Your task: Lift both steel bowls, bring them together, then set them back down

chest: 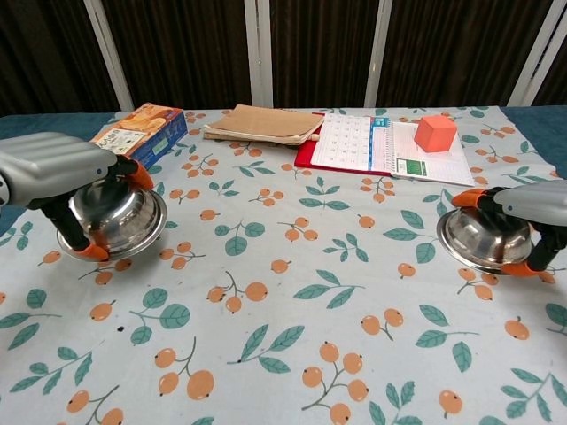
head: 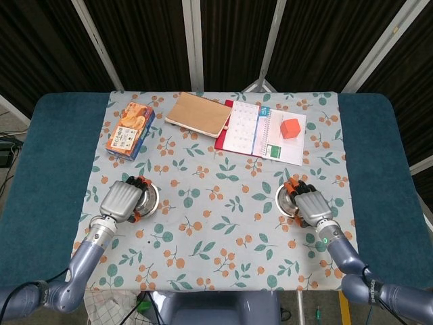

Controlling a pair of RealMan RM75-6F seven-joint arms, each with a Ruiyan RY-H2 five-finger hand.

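Each hand, left and right, is gripping its bowl at table level.

A wide stretch of the floral, orange-berry tablecloth is lying open between the left-side round steel bowl and the right-side round steel bowl, giving the hands a bare path toward each other. Obstacles are sitting along the far edge: a blue-and-orange snack box beyond the left bowl, a brown paper-covered notebook at centre, and a white spiral calendar pad carrying an orange-red cube beyond the right bowl.
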